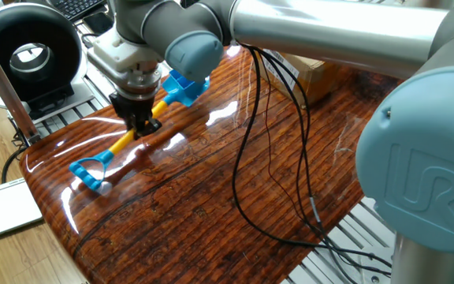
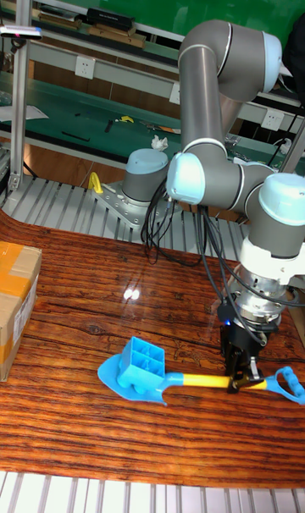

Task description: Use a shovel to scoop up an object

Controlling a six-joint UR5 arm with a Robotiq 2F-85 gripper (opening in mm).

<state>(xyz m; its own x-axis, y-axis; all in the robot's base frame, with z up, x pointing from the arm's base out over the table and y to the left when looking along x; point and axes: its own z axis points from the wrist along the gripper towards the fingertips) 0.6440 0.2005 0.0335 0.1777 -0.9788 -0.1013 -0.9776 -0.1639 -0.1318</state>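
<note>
My gripper point(image 1: 142, 124) point(image 2: 241, 377) is shut on the yellow shaft of the shovel point(image 1: 124, 139) point(image 2: 200, 382), closer to its blue loop end point(image 1: 90, 173) point(image 2: 286, 386). The shovel is tilted: the loop end hangs low over the table and the light-blue blade point(image 1: 186, 93) point(image 2: 121, 378) is higher. The object, a small blue tray with four compartments point(image 1: 177, 82) point(image 2: 144, 361), rests on the blade. In the fixed view the arm's wrist partly hides it.
A brown cardboard box point(image 1: 312, 72) point(image 2: 16, 300) stands at one end of the wooden table point(image 1: 211, 205). Black cables point(image 1: 252, 166) hang from the arm over the table's middle. A black round device point(image 1: 30, 51) stands past the table's rounded corner.
</note>
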